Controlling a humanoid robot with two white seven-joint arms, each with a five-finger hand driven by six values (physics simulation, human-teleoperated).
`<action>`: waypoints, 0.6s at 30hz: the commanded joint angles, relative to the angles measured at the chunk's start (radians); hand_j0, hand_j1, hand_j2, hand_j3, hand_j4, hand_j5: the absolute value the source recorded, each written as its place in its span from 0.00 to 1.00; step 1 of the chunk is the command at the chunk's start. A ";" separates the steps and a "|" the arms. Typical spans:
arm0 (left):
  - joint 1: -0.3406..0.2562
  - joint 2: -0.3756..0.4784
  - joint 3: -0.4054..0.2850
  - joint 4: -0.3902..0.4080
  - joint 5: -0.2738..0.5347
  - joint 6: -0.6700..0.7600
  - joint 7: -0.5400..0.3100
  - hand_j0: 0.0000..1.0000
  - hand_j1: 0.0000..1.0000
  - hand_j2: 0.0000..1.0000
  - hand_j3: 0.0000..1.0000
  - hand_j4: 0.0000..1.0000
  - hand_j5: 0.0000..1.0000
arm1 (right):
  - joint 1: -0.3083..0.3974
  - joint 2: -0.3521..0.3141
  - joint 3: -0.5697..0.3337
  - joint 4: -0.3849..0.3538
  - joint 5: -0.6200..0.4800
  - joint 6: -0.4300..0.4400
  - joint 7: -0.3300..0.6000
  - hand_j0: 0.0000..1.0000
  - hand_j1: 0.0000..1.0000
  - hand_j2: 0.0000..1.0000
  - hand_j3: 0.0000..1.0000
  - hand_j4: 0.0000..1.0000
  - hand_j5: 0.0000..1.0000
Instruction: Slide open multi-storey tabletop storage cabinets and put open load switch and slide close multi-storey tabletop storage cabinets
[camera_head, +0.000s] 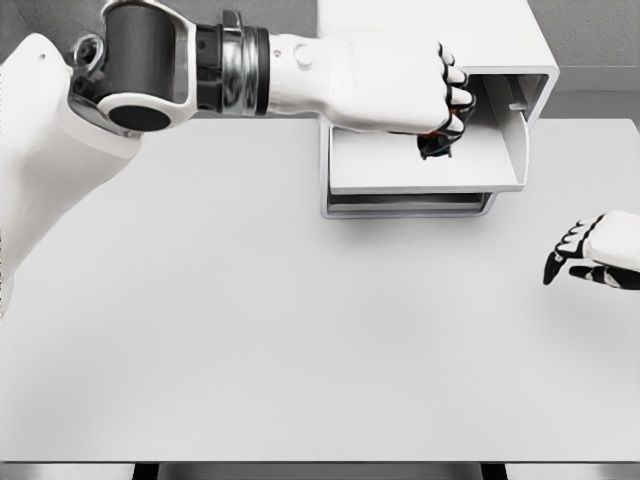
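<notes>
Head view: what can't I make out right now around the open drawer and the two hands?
- Load switch: only a dark bit with a red fleck shows under the left hand; the fingers hide its shape and whether it touches the drawer floor.
- Lower drawer: only its front edge shows; the open drawer covers it.
- Right hand: forearm cut off by the right edge.
- Cabinet: top cut off by the upper edge.

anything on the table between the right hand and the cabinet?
No. Head view shows bare table between right hand and cabinet.

cabinet (440, 60) at table (250, 330) rear, drawer (420, 170) out (frontward), right hand (590, 250) right
</notes>
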 joint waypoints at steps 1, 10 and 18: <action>0.002 -0.020 -0.011 0.004 -0.051 0.003 0.001 0.36 0.36 0.36 0.36 0.36 0.36 | 0.000 0.001 0.015 -0.001 -0.006 0.003 0.000 0.49 0.49 0.49 0.49 0.49 0.49; 0.003 -0.068 -0.061 0.119 -0.174 0.003 0.001 0.37 0.37 0.37 0.37 0.37 0.37 | -0.015 0.005 0.049 -0.003 -0.002 0.003 0.000 0.49 0.49 0.49 0.49 0.49 0.49; 0.009 -0.075 -0.075 0.118 -0.211 0.003 0.001 0.37 0.37 0.37 0.37 0.37 0.37 | -0.032 0.007 0.078 -0.003 -0.002 0.003 0.000 0.49 0.49 0.49 0.49 0.49 0.49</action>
